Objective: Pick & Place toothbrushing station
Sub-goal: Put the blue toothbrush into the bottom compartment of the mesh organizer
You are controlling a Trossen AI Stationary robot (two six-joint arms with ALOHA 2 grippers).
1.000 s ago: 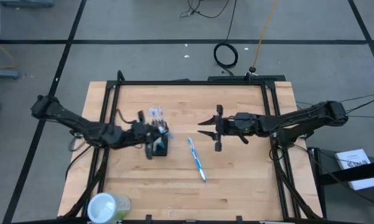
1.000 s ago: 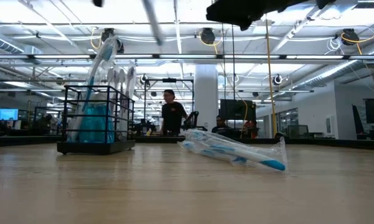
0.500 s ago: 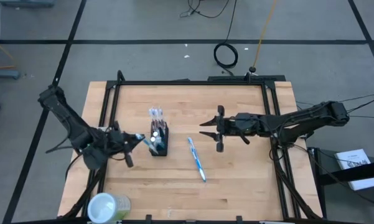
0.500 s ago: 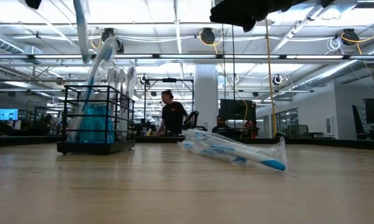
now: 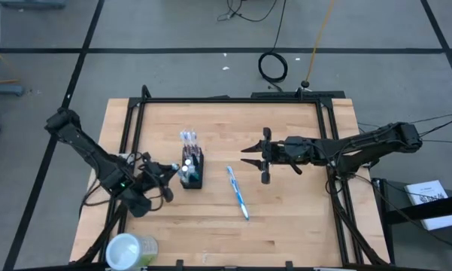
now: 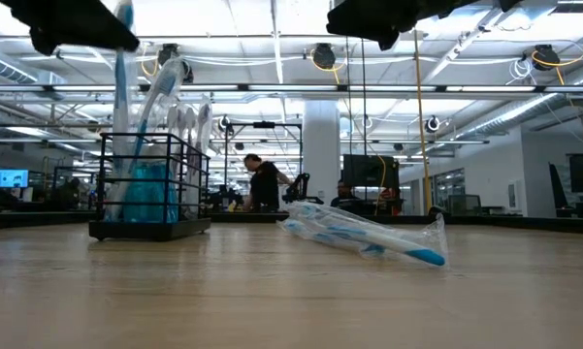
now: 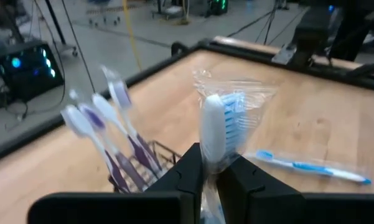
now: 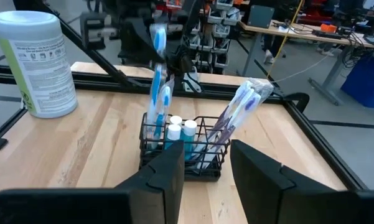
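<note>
The mesh holder (image 5: 191, 174) of the toothbrushing station is standing upright left of the middle of the tabletop (image 5: 286, 218), already carrying several purple-handled toothbrushes (image 8: 239, 106) leaning out of one end, a blue-and-white brush (image 8: 163, 109) and three small blue, white-capped bottles (image 8: 180, 132). The left gripper (image 5: 168, 175) is hanging just beside the holder on its left, its fingers (image 7: 190, 171) pinched nearly closed on a wrapped blue-and-white toothbrush (image 7: 215, 127); in the low view that brush is standing almost upright at the holder's left end, so it is probably being lowered in or is on the point of being let go, though whether its lower end is already seated I cannot tell. One more wrapped toothbrush (image 5: 238, 193) is lying flat on the tabletop just right of the holder, untouched. The right gripper (image 5: 248, 155) is hovering to the right of the holder, above the far end of that loose brush, with its fingers (image 8: 261, 171) parted and gripping nothing. Judging by this, most of the station is filled: the brush in hand is being finished, and the one on the tabletop is still waiting to be picked up. A pale-green round container (image 5: 128, 251) is sitting at the near left corner.
</note>
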